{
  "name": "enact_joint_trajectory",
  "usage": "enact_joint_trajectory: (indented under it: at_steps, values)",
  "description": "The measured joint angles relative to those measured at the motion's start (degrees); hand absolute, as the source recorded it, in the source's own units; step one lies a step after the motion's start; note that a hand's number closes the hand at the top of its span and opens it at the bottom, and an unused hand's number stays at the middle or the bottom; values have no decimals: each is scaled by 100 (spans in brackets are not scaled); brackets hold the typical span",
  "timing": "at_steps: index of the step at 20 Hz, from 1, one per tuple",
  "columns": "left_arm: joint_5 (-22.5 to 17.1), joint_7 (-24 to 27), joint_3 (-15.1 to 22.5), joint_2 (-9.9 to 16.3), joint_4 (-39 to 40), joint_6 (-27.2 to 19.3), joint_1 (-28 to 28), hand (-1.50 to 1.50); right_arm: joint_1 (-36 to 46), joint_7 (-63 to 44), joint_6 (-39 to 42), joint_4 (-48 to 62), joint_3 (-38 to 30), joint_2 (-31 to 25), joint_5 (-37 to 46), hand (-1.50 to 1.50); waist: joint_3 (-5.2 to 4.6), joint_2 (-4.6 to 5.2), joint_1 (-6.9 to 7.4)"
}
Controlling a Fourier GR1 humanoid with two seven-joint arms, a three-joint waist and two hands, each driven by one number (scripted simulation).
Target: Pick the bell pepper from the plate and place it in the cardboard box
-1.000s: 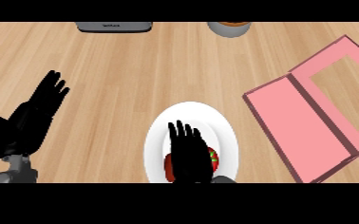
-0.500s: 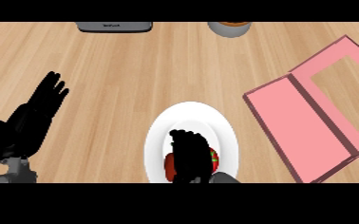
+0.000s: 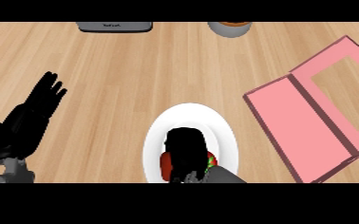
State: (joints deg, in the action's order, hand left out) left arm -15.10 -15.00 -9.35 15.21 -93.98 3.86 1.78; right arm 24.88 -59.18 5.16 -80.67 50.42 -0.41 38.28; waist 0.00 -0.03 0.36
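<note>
Right hand (image 3: 186, 148) curled down over red bell pepper (image 3: 165, 165), fingers wrapped round it, pepper mostly hidden, resting on white plate (image 3: 217, 126). Pink cardboard box (image 3: 294, 118) open, lying to the right of plate, apart from it. Left hand (image 3: 32, 116) open at left edge, fingers straight.

bell pepper (image 3: 165, 165) mostly hidden (under right hand (image 3: 186, 148)), grip apparently closed
</note>
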Motion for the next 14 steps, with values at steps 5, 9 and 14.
enact_joint_trajectory:
  at_steps: [5,9,14]
  values:
    - [48,-147,-30,-23,-99,4,51,0,90,20,0,30,-158,5,98,150,0,1,-5]
    - [158,-71,37,-151,-181,-30,-98,0,125,81,48,240,-552,-51,306,150,0,-1,-12]
    - [168,-103,-15,-143,-173,-1,-56,0,276,22,147,137,-838,-118,781,150,0,-4,-29]
